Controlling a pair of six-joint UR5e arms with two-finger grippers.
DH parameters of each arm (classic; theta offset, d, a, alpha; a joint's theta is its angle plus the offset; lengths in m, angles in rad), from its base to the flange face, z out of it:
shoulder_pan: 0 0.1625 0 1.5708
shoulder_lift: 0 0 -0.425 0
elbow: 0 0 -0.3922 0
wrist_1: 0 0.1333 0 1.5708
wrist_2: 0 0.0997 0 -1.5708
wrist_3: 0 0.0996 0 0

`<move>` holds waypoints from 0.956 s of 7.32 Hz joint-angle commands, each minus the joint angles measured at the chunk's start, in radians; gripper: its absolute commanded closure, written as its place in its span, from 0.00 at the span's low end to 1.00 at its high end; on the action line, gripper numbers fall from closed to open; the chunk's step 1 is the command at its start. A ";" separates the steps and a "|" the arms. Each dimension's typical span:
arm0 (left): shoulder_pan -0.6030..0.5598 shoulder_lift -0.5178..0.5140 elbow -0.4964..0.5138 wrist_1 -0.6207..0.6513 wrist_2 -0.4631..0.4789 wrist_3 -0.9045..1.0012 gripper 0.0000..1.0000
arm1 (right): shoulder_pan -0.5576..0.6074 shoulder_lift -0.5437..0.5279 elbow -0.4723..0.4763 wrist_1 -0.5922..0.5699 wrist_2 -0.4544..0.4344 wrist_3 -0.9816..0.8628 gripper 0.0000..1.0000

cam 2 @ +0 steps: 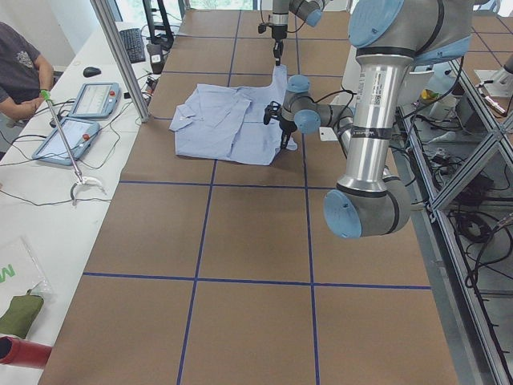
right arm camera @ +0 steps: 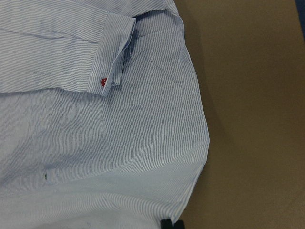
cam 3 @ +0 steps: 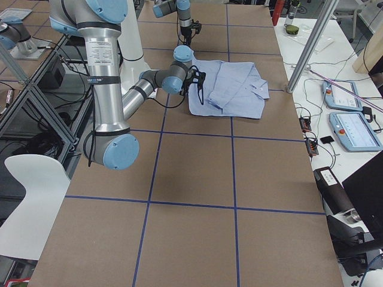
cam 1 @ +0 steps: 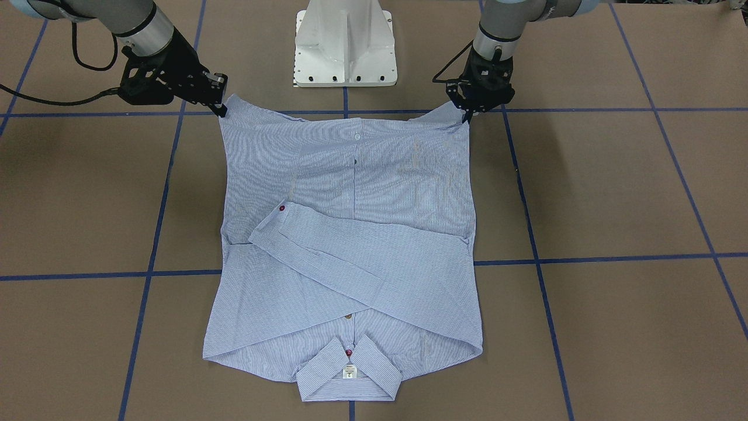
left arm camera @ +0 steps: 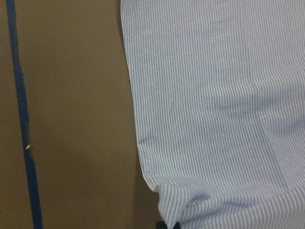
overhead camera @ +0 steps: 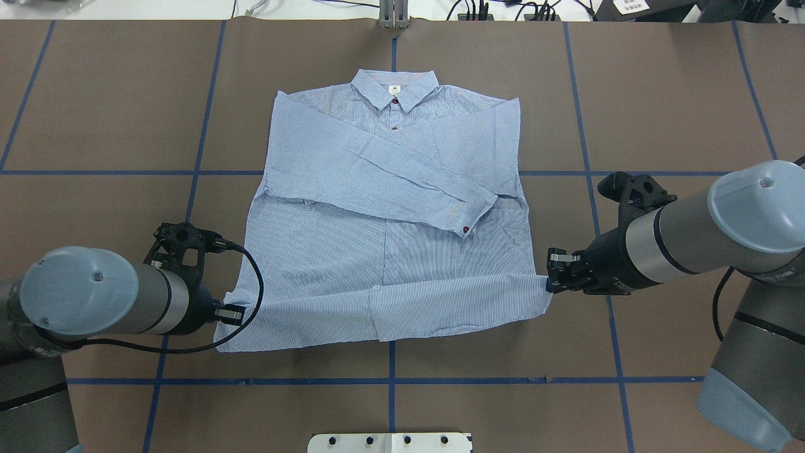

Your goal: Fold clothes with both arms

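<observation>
The light blue striped shirt (overhead camera: pixel 390 220) lies face up on the brown table, collar (overhead camera: pixel 394 91) at the far side, with its sleeves folded across the chest. My left gripper (overhead camera: pixel 227 313) is shut on the hem's near-left corner. My right gripper (overhead camera: pixel 548 280) is shut on the hem's near-right corner. The hem strip between them is raised slightly off the table. In the front-facing view the left gripper (cam 1: pixel 467 116) pinches the right-hand corner and the right gripper (cam 1: pixel 222 110) the left-hand one. Both wrist views show striped cloth (left arm camera: pixel 219 119) (right arm camera: pixel 119 143) running down to the fingers.
The white pedestal base (cam 1: pixel 346 47) stands just behind the hem. Blue tape lines (overhead camera: pixel 391 358) grid the brown table around the shirt. A person (cam 2: pixel 20 64) sits at a side bench with tablets (cam 2: pixel 76 120) beyond the collar end.
</observation>
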 commanded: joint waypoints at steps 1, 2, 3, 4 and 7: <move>0.001 0.002 -0.098 0.055 -0.031 -0.006 1.00 | 0.010 -0.014 0.036 0.000 0.044 0.000 1.00; 0.004 0.002 -0.120 0.057 -0.039 -0.007 1.00 | 0.010 -0.037 0.064 0.000 0.059 0.000 1.00; 0.013 0.001 -0.129 0.060 -0.060 -0.012 1.00 | 0.010 -0.053 0.092 -0.002 0.079 0.000 1.00; 0.019 0.002 -0.149 0.060 -0.068 -0.012 1.00 | 0.010 -0.069 0.121 -0.002 0.113 0.000 1.00; 0.073 0.006 -0.169 0.065 -0.068 -0.059 1.00 | 0.013 -0.141 0.210 -0.002 0.154 0.000 1.00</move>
